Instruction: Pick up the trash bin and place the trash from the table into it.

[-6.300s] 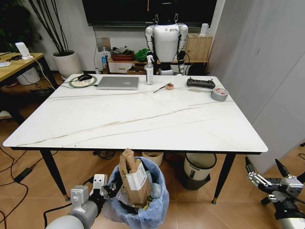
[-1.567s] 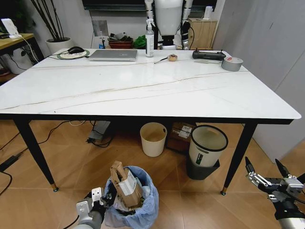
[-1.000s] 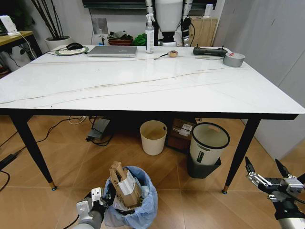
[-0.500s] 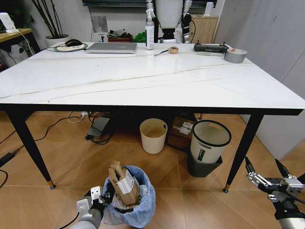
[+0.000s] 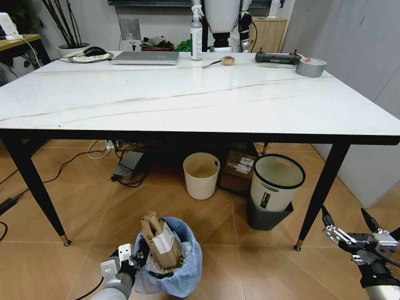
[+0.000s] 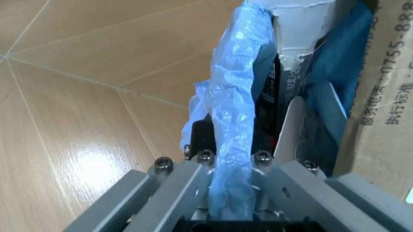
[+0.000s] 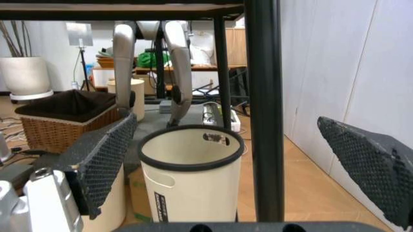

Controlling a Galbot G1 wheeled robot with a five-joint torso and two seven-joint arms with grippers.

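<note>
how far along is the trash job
Mostly done, by the look of it. The table holds no litter; the torn cardboard box and other trash sit in the trash bin. The left gripper, low beside the bin near the floor, has its jaws clamped on the blue liner at the rim. The right gripper waits open, low on the right.

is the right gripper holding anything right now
No, the right gripper hangs open and empty low beside the table, far from the trash bin that the left gripper clamps.

blue-lined trash bin, cardboard-stuffed, on floor
</note>
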